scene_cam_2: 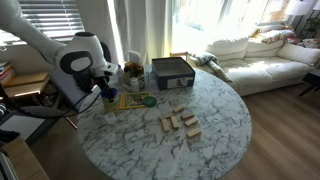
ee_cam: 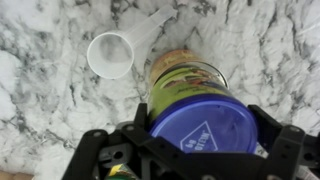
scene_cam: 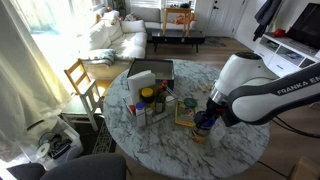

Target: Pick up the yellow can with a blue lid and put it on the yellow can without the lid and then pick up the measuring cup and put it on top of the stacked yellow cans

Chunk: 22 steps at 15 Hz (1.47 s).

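The short yellow can with a round blue lid was held above the white marble table, between the fingers of my black gripper, which was spread wide around the lid. A white plastic measuring cup stood near it.

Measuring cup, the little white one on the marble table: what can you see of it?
The small white measuring cup looks like plastic: a round bowl with a flat handle. It stands upright, mouth up, and looks empty. It rests on the white, grey-veined marble table, a little apart from the blue-lidded yellow can. Only the table seems to touch it.
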Available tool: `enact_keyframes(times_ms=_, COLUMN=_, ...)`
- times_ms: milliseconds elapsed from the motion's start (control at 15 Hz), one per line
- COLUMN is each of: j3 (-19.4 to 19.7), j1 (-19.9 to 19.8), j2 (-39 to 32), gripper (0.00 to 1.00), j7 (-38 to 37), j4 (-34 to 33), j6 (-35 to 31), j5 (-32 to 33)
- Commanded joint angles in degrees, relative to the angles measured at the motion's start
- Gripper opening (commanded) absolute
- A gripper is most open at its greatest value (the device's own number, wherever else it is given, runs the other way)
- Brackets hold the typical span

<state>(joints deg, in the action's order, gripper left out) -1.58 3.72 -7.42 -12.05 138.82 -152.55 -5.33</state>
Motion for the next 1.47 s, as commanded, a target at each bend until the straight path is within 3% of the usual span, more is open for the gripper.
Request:
enact_keyframes(times_ms=0, j3=-0.45, j1=0.08, j2=1.05, gripper=0.72, j7=-0.92, j4=2.39, j6=-0.60, j5=-0.86)
enact_keyframes(times_ms=667, j3=-1.55, j1=0.24, j2=0.44, gripper=0.72, j7=0.40, j4=2.13, j6=-0.01, j5=-2.83)
enact_keyframes(times_ms=1067, j3=-1.01, j1=0.23, j2=-0.20, gripper=0.72, j7=-1.46, j4=1.85, j6=0.96, j5=-0.54)
enact_keyframes(times_ms=1133, j3=-1.20, j1=0.03, j2=0.01, gripper=0.99, j7=-0.51, j4=1.49, j6=2.46, j5=-1.31)
enact_keyframes(times_ms=1400, j3=-1.25, j1=-0.16, j2=0.48, gripper=1.00, j7=0.63, j4=0.20, j6=10.16, j5=-1.22)
